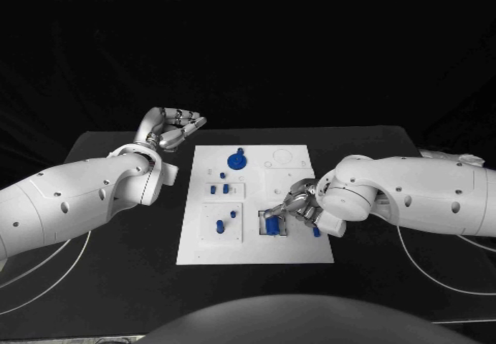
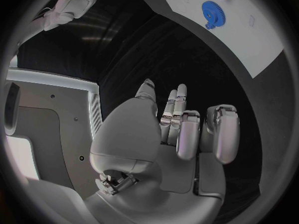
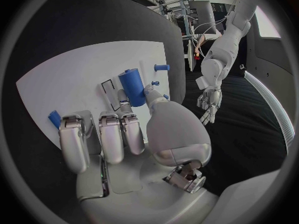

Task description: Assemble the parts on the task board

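From the head camera I see the task board in the middle of the black table. My right hand sits low over the board's right side, its fingers curled down around a blue cylinder that lies on its side at a dark-edged square recess just beneath the fingertips. Whether the fingers actually press on the cylinder I cannot tell from here. A small blue part lies just beside that hand, on its wrist side. Across the board from the right hand are a blue gear toward the far end, two small blue pegs in the middle and further blue pieces nearer me. My left hand is raised off the board's far left corner, well apart from every part, fingers curled inward around nothing.

The left wrist camera shows the left hand with fingers bent in toward the palm and nothing in it; the blue gear lies on the board well beyond the fingertips.

The right wrist camera shows the right hand with fingers folded down over the board and the thumb reaching up against the side of the blue cylinder; contact looks likely, but a firm grip I cannot confirm
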